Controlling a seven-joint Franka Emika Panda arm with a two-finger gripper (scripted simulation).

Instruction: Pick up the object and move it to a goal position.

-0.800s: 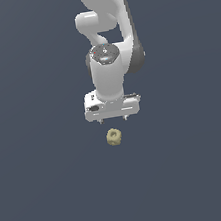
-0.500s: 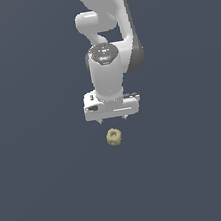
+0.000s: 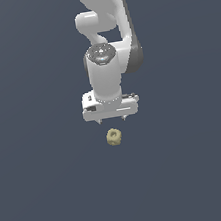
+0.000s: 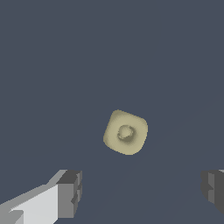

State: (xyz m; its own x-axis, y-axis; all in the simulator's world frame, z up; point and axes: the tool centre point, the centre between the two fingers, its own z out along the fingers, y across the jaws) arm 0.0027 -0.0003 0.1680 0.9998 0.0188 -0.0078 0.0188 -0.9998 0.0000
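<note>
The object (image 3: 114,136) is a small pale yellowish-tan block with a round hole in its upper face, lying on the dark grey floor. In the wrist view the object (image 4: 126,132) shows its hole straight on. My white gripper (image 3: 112,119) hangs just above and slightly behind the block, apart from it. Its jaws stand wide open, with only the short dark fingertips (image 3: 100,120) showing below the hand. In the wrist view the two grey fingers (image 4: 70,192) sit far apart, and the block lies ahead of the gap, not between them.
A flat dark grey floor (image 3: 49,193) spreads in every direction. The white arm (image 3: 104,27) rises behind the gripper toward the top of the exterior view.
The gripper is still at about the same height above the block. The block has not moved.
</note>
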